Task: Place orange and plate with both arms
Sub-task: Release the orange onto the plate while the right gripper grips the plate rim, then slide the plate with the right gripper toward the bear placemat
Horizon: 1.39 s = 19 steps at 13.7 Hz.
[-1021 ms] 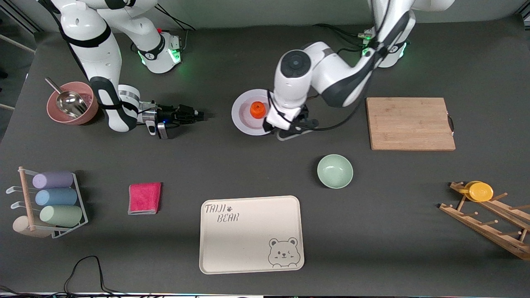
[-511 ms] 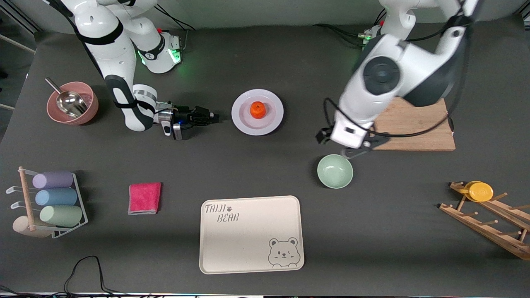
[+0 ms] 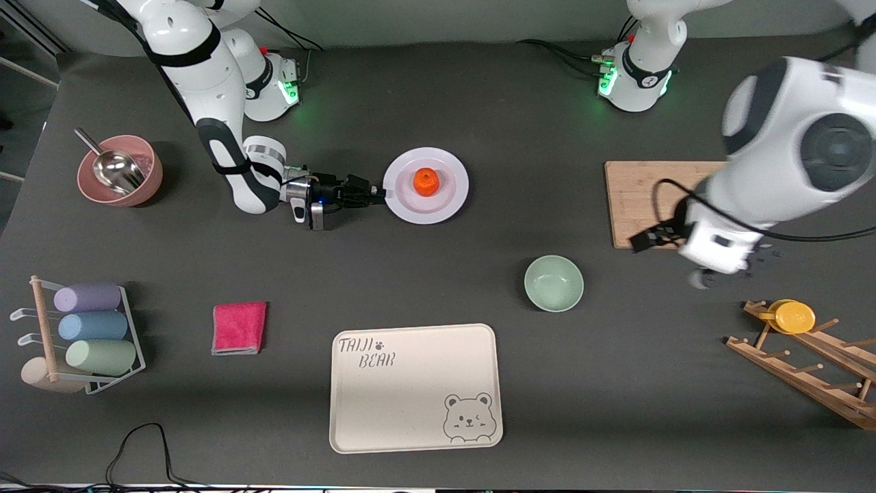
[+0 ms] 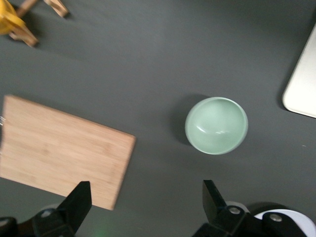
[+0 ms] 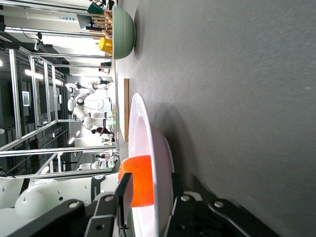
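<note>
Rim of the plate (image 3: 457,200) facing the right arm's end of the table sits between the right gripper's (image 3: 378,195) part-closed fingers, one above the lip and one below, though you cannot tell whether they pinch it. The orange (image 3: 426,181) rests on the plate's middle. Your left gripper (image 3: 712,277) hangs spread and empty near the cutting board (image 3: 640,195), well apart.
</note>
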Motion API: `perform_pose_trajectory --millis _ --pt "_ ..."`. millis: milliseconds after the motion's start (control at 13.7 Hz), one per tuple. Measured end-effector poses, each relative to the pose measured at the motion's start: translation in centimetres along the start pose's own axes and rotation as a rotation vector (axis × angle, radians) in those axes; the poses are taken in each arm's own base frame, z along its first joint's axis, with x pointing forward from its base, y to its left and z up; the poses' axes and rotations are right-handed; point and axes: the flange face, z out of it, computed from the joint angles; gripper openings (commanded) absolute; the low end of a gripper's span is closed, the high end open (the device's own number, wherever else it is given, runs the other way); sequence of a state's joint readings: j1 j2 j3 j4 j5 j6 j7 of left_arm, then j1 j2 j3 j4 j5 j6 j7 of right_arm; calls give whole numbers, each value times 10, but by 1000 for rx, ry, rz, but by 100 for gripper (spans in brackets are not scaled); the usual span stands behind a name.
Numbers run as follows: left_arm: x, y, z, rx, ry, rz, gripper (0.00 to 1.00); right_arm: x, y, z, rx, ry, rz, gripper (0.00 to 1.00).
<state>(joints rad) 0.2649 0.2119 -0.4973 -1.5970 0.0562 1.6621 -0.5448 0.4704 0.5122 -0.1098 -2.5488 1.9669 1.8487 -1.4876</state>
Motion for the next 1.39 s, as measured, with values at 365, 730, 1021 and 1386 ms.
perform_pose_trajectory --millis 365,730,1021,1386 --pt "31 -131 -31 11 19 110 100 -2 -3 13 1 -6 -2 15" --pt "-1 -144 -69 -11 66 149 100 -2 -3 15 2 -7 -1 0" --pt "-18 -131 -67 8 62 187 100 10 -13 18 21 2 -22 0" --pt "-21 -122 -49 34 46 208 100 48 -81 10 97 52 -10 0"
